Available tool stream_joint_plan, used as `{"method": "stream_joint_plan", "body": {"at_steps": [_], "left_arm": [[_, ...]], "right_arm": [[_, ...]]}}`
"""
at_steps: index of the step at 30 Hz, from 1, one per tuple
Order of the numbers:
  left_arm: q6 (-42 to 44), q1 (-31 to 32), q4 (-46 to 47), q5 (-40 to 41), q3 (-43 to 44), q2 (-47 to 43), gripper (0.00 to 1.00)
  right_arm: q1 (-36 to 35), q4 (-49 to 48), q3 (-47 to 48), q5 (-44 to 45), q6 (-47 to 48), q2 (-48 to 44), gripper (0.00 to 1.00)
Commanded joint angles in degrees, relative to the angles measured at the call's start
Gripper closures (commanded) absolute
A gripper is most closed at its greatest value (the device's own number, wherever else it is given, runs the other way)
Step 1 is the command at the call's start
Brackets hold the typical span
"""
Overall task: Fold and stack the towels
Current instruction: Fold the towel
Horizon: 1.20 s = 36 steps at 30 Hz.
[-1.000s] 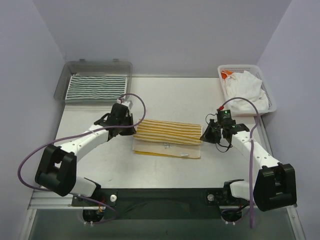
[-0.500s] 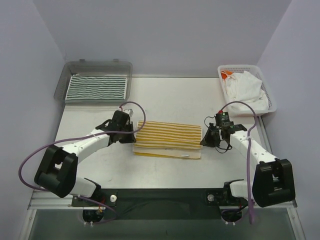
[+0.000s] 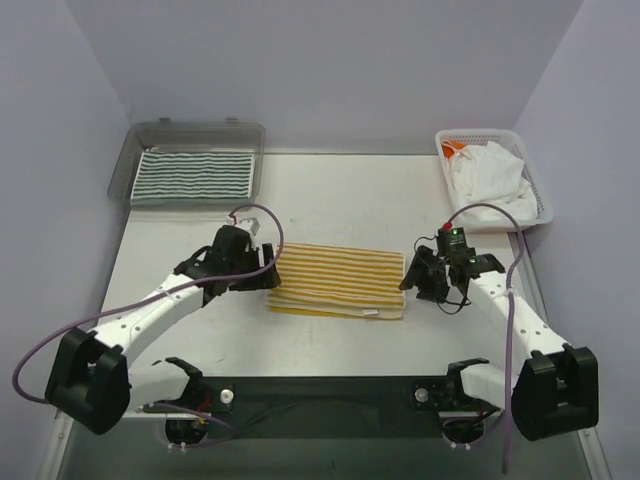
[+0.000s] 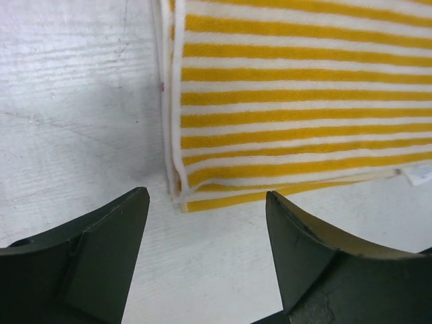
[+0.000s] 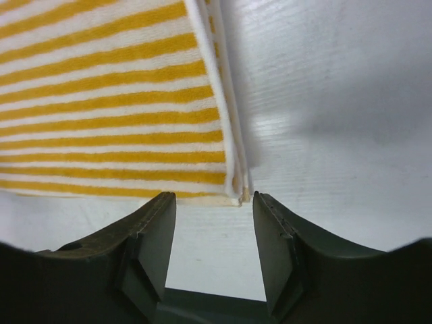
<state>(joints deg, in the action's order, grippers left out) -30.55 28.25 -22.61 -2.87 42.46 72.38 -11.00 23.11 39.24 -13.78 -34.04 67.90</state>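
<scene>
both end effectors (image 3: 270, 274) (image 3: 407, 281) now off towel (image 3: 336, 280)

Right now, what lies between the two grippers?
The folded yellow-striped towel, flat on the table. The left gripper and right gripper stand open at its short ends, as the top view shows.

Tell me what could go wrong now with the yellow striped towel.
1. The left gripper and right gripper stand open at the near corners of the yellow towel; pulling back could snag and unfold it.
2. Its layers lie uneven along the near edge, so lifting it may let them slide apart.
</scene>
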Motion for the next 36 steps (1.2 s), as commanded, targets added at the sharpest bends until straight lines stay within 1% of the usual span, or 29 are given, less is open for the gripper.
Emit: {"method": "stream_joint_plan", "body": {"at_steps": [1, 2, 4, 5, 7, 10, 11, 13, 14, 15, 16, 18, 21, 22, 25, 29, 32, 34, 35, 36], "left_arm": [[-1.27, 1.72, -1.47, 1.72, 1.84, -8.12, 0.2], [-2.32, 2.24, -0.86, 2.17, 2.27, -9.78, 0.2], [-3.11, 3.39, 0.28, 2.0, 4.03, -9.98, 0.22], [-3.64, 3.74, 1.07, 1.82, 4.82, -8.85, 0.24], [-3.56, 5.06, 1.34, 1.99, 7.37, -5.17, 0.29], [-3.56, 6.55, 2.04, 2.43, 9.31, -1.03, 0.32], [-3.73, 6.99, 3.44, 2.43, 9.22, 1.77, 0.33], [-4.17, 8.22, 4.68, 2.43, 8.35, 4.69, 0.35], [-4.95, 8.57, 4.68, 2.43, 8.08, 7.31, 0.37], [-5.66, 8.92, 4.77, 2.43, 7.47, 8.38, 0.4], [-6.45, 9.54, 4.77, 2.43, 6.59, 9.18, 0.41], [-8.91, 11.3, 6.34, 4.0, 2.73, 10.32, 0.44], [-13.13, 11.92, 8.28, 3.93, -2.46, 10.59, 0.49], [-14.18, 12.09, 8.37, 3.84, -3.6, 10.42, 0.52], [-16.21, 12.09, 8.2, 4.01, -6.68, 8.66, 0.53], [-17.97, 12.09, 6.44, 6.04, -9.49, 2.35, 0.55], [-19.02, 12.27, 5.74, 5.25, -10.46, -2.66, 0.54], [-19.2, 12.71, 5.12, 5.42, -9.68, -5.57, 0.5], [-19.29, 12.79, 4.08, 5.51, -9.15, -8.19, 0.48], [-19.2, 12.79, 3.37, 6.47, -8.36, -9.52, 0.39]], "right_arm": [[-1.21, 4.75, 4.43, 0.08, 1.43, -5.67, 0.5], [-1.56, 4.75, 6.0, -0.63, 1.26, -5.93, 0.51], [-3.13, 4.49, 7.51, -0.81, 0.12, -5.24, 0.54], [-3.67, 4.31, 8.47, -0.64, -0.23, -3.67, 0.6], [-4.98, 3.35, 9.09, -0.72, -1.54, -0.68, 0.65], [-6.31, 0.1, 7.96, 0.42, -3.3, 1.27, 0.69], [-6.57, -1.22, 7.08, 0.33, -4.53, 2.05, 0.69], [-6.66, -4.74, 3.75, -0.37, -5.68, 2.94, 0.73], [-6.66, -5.27, 2.95, -1.15, -6.38, 4.07, 0.75], [-6.66, -5.45, 2.07, -1.6, -6.47, 4.61, 0.76], [-6.75, -5.62, 0.41, -2.04, -6.56, 5.05, 0.76], [-6.75, -5.89, -1.71, -2.74, -6.65, 5.66, 0.77], [-6.14, -6.41, -4.78, -2.92, -6.74, 6.54, 0.79], [-5.61, -6.5, -5.57, -3.09, -6.83, 6.89, 0.8], [-3.07, -7.03, -7.34, -4.32, -7.09, 7.42, 0.81], [0.63, -6.77, -8.74, -5.11, -6.56, 5.67, 0.81], [0.46, -6.15, -8.13, -5.38, -5.25, 3.57, 0.79], [-0.85, -5.01, -5.85, -5.29, -4.46, 1.55, 0.78], [-2.6, -4.49, -4.8, -4.94, -3.76, 0.84, 0.77], [-3.49, -3.52, -2.7, -4.77, -3.58, 0.31, 0.77]]}}
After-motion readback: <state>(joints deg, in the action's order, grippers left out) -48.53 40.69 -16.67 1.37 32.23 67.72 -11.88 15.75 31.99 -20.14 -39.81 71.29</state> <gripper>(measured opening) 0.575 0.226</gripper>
